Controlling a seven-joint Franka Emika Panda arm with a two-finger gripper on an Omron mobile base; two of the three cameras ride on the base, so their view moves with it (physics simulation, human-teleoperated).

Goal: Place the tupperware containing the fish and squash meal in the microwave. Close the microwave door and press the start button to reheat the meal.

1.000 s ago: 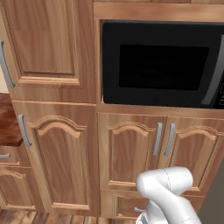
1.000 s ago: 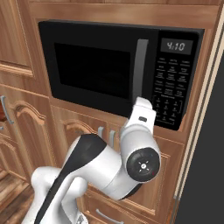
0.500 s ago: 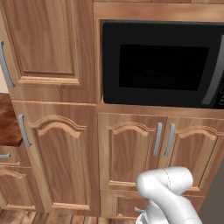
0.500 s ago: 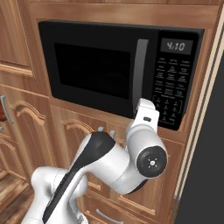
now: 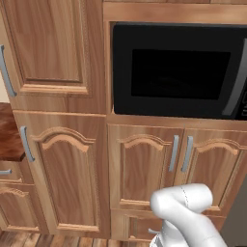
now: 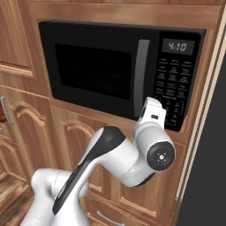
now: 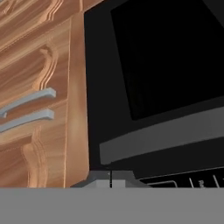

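End effector (image 7: 110, 180) fully closed, empty, near microwave (image 6: 119, 70) keypad panel (image 6: 176, 92).

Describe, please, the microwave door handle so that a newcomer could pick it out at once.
Find the black microwave built into the wooden cabinets. Its door carries a long, curved grey vertical handle just left of the keypad panel. Unlike the short cabinet handles below, it sits on glossy black.
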